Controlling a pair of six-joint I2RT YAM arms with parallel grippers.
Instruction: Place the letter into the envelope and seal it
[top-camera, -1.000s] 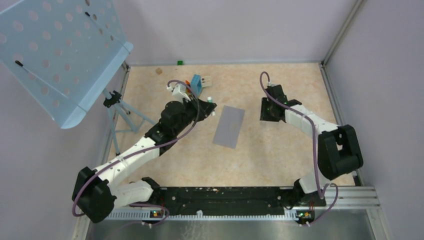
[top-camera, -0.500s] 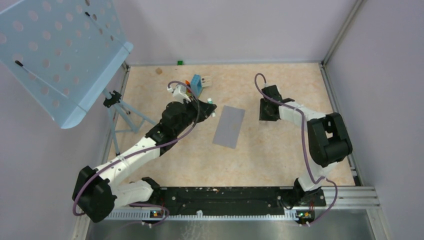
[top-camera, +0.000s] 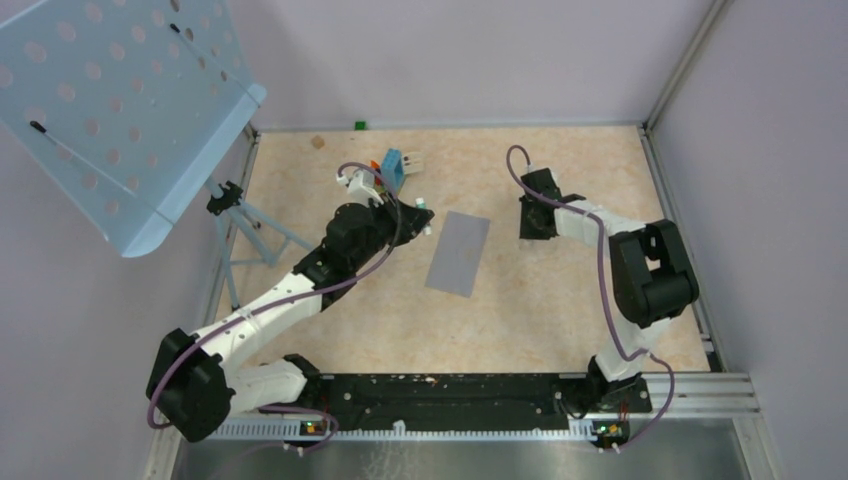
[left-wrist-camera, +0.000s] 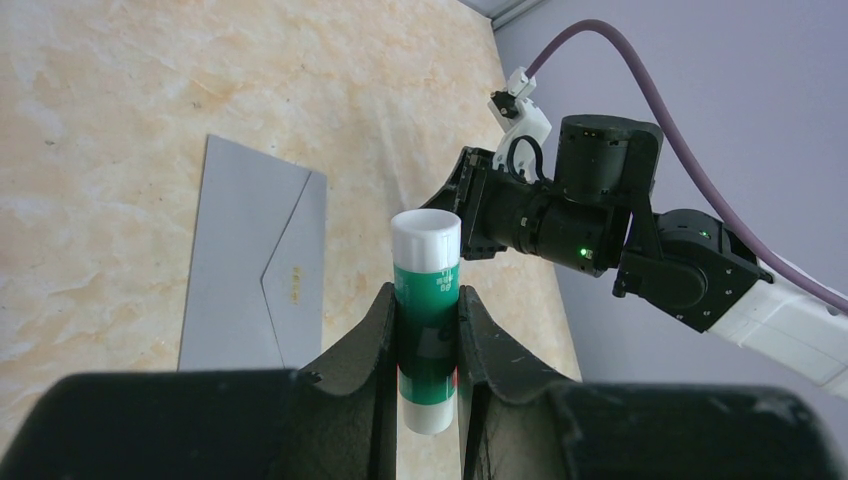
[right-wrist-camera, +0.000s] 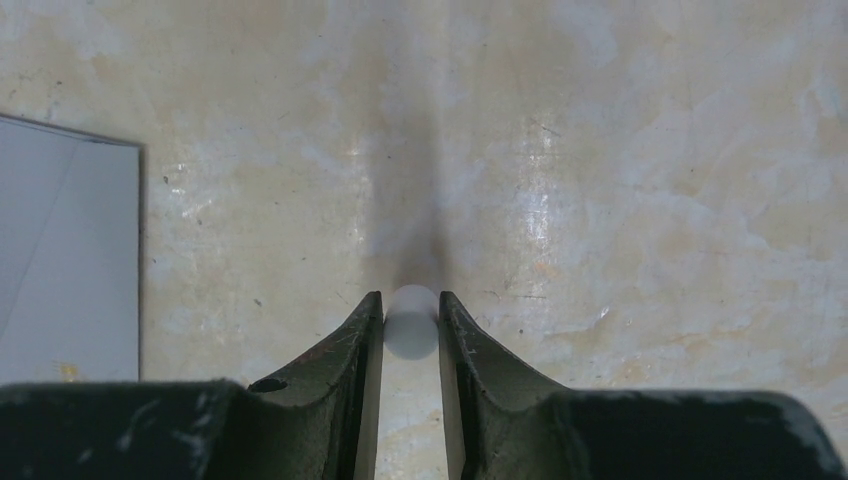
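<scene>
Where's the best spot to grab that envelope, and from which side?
Probably the pointed flap's tip, approached low from the left arm's side. The envelope lies flat, flap upward, so that tip is the likeliest edge a pincer could slip under.

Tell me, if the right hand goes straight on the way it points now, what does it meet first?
Probably the bare table, clear of the envelope; the small white piece between its fingers would touch first. Depth is unclear.
</scene>
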